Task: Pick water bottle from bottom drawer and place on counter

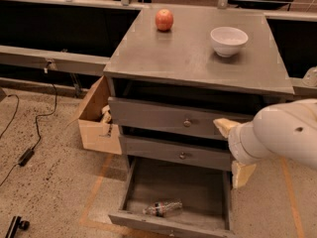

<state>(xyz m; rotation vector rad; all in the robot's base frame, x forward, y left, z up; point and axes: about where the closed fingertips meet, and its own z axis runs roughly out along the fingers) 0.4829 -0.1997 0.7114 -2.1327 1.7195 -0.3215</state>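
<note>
The water bottle (163,208) lies on its side near the front of the open bottom drawer (198,187), white cap to the left. My gripper (227,153) is at the right, in front of the cabinet's right edge at the height of the middle drawer. It is above and to the right of the bottle and empty. Its two tan fingers (225,127) are spread apart, one high and one low. The grey counter (193,58) tops the cabinet.
A red apple (164,20) and a white bowl (229,40) sit on the counter. The two upper drawers are shut. An open cardboard box (96,120) stands left of the cabinet. Cables (29,133) lie on the floor at the left.
</note>
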